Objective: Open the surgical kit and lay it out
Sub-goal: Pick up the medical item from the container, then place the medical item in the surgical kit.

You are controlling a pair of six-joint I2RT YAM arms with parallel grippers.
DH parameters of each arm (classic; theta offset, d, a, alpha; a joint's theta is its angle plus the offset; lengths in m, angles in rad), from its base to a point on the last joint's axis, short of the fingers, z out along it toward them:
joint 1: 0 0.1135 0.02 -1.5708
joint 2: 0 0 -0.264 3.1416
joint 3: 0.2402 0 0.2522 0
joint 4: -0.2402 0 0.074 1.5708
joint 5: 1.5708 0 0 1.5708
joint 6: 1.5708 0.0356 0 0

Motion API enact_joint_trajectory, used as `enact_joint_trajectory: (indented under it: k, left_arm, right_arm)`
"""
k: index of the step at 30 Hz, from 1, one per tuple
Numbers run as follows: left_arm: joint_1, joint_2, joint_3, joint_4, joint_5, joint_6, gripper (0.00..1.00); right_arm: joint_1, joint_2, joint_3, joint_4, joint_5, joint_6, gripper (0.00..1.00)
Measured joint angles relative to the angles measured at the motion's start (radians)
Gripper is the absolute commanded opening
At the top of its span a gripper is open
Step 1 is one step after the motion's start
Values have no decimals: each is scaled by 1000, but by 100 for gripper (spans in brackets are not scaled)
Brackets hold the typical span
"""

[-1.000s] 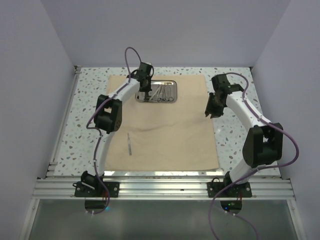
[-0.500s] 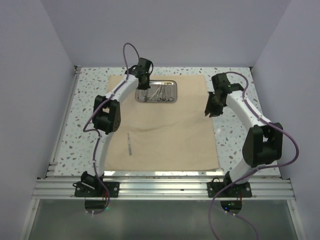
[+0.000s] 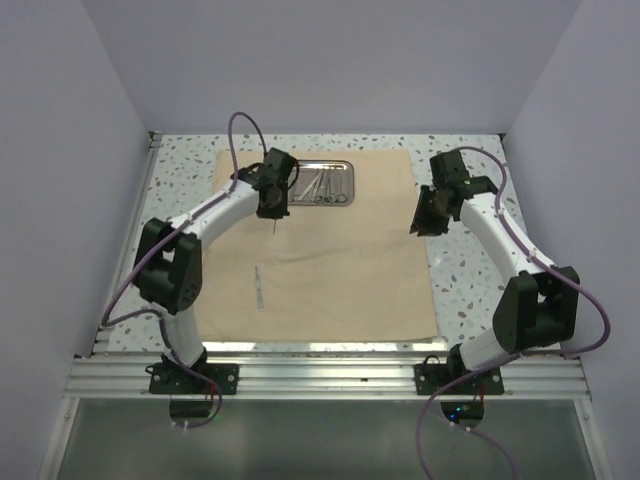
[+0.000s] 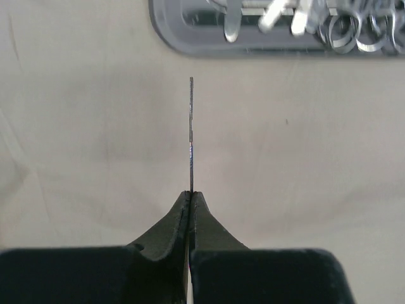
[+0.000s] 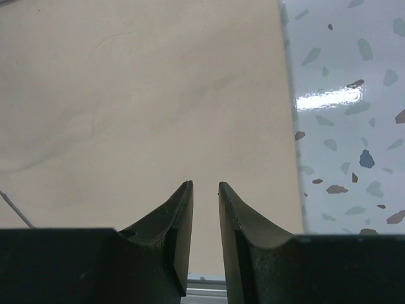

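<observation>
Surgical kit wrap [image 3: 340,265] is spread on the worktop [image 3: 470,285], with one instrument [image 3: 259,288] laid at left. A slim tool [image 4: 191,136] is pinched by its end in the clenched left claw [image 4: 190,193], near the tray [image 4: 190,49]; slippage is risked. Right claw [image 5: 204,190] is parted, empty.

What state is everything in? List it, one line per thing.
Cloth wrap: unfolded, flat on the table.
Steel tray: on the cloth's far part, holding instruments.
Held instrument: pinched by the left gripper, outside the tray.
Laid instrument: flat on the cloth.
Left gripper: shut on held instrument.
Right gripper: open, empty.
</observation>
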Motion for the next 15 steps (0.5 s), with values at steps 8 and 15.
enact_joint_trajectory:
  k: [8,15]
  left_arm:
    - [-155,-391,-471,7,-21,-135,0]
    - [-171,-487,-678,7,-42,-243,0]
  right_arm:
    - [0,-113,-139,41,-52,26,26]
    - [0,-191,-215,59,-74,33,26]
